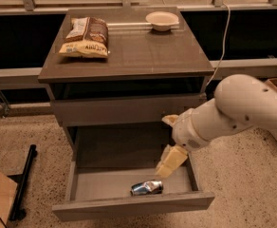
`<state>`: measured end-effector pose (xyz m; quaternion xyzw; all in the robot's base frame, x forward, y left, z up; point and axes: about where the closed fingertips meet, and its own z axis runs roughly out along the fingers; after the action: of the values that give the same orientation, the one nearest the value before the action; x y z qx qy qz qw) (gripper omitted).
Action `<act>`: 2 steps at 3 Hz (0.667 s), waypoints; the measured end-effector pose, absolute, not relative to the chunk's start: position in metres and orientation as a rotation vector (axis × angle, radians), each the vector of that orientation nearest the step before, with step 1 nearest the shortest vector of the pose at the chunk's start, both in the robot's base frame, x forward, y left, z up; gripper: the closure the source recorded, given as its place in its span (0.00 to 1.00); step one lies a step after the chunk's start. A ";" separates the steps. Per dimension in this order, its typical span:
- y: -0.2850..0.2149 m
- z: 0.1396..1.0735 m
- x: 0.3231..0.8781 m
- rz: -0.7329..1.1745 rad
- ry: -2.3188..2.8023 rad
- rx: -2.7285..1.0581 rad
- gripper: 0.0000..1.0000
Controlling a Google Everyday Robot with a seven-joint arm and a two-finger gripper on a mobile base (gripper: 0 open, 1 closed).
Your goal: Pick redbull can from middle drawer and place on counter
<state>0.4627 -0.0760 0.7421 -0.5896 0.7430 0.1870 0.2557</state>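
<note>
1. Camera view: a cabinet is standing on a speckled floor (pixel 252 184), seen from the front and above.
2. The drawer (pixel 129 208) is standing pulled out in the middle of the cabinet.
3. The can (pixel 147 188) is lying on its side on the drawer floor, near the front wall and a little right of centre.
4. A white arm (pixel 233 110) is reaching in from the right.
5. The gripper (pixel 163 145) is hanging over the drawer's right half, just above and to the right of the can.
6. Its two yellowish fingers (pixel 171 159) seem to be spread apart, gripping nothing; the lower one is pointing down at the can.
7. The counter (pixel 129 56) is carrying a chip bag (pixel 85 37) at back left and a bowl (pixel 162 20) at back right.
</note>
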 end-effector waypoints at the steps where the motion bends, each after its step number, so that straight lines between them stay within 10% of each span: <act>1: -0.054 0.693 0.473 0.524 2.038 -1.557 0.00; 2: -0.053 0.644 0.487 0.537 2.054 -1.530 0.00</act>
<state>0.4875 -0.0533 0.6437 -0.5646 0.7581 0.1982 0.2593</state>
